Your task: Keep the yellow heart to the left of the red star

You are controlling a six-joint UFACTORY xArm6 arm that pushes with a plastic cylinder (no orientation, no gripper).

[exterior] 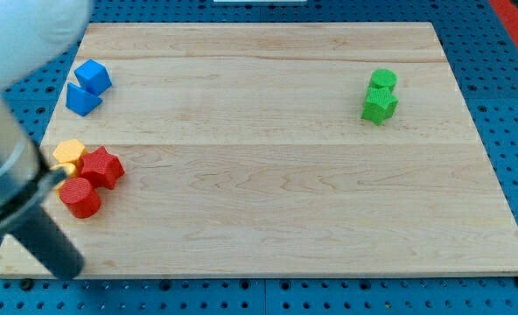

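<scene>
Touching yellow heart [68, 155]: red star [102, 166] right | no jaws, no writing

text: none legible | labels: none | numbers: none | signs: none on any surface

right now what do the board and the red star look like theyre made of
The board looks like pale wood, joined from planks: grain streaks and lengthwise seams show, with a low sheen. The red star looks like moulded plastic or painted wood, I cannot tell which: even, saturated colour, no grain, matte. The yellow heart touching its left side looks the same. My tip sits away from both.
</scene>
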